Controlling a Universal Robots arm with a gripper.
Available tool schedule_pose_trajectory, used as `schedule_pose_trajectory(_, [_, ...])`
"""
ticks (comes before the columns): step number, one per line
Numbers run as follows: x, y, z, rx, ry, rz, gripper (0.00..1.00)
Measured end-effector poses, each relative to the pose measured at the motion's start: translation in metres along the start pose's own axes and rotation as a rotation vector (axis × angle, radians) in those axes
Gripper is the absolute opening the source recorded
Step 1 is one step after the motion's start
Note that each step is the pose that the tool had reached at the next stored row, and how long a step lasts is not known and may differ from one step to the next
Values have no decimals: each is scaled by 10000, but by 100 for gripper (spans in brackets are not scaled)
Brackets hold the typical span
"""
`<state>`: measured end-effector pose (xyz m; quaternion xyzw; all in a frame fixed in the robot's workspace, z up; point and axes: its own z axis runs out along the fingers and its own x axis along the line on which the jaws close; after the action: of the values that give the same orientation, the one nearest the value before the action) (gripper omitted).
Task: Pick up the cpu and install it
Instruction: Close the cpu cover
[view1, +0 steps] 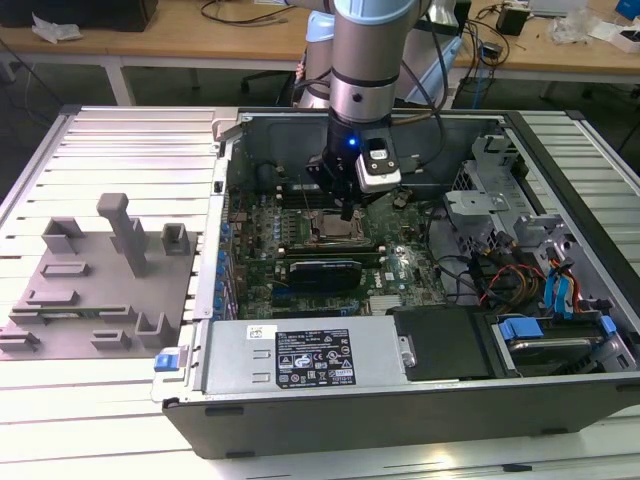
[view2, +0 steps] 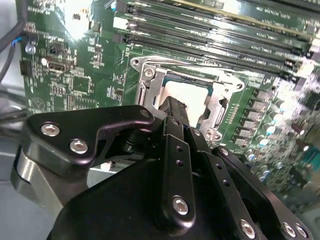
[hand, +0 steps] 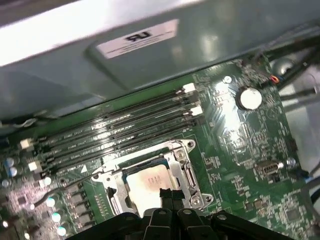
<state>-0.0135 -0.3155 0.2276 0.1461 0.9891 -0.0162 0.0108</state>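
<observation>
Where the exterior view begins at its left, a grey fixture (view1: 90, 290) lies on the slatted table (view1: 130, 135), well apart from the work. Next comes the open computer case (view1: 400, 425), with the power supply (view1: 300, 355) along its near wall and the motherboard (view1: 400, 265) beyond.

The cpu (hand: 147, 185) lies flat inside the socket frame (hand: 186, 172), pale metal top facing up. Being square, it has no long axis; its edges run parallel to the frame's sides and to the memory slots (hand: 115, 132).

The gripper (hand: 166, 194) hangs straight down over the cpu. In the first wrist view its two black fingertips appear pressed together with nothing between them, close above the chip's near edge; whether they touch the chip cannot be told.

The memory slots run just beside one side of the frame, and a black card (view1: 325, 272) lies on the other side. A coin battery (hand: 248, 98) sits well apart on the board.

Toward the exterior view's right stand a metal drive cage (view1: 480, 200) and loose cables (view1: 510, 280). The case is open above, leaving room over the socket.
</observation>
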Motion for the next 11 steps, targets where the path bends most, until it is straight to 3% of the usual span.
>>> schedule_pose_trajectory(7, [2,-1,3,3,-13,-335,11])
schedule_pose_trajectory(11, [6,-10,8,-11,-28,-825,11])
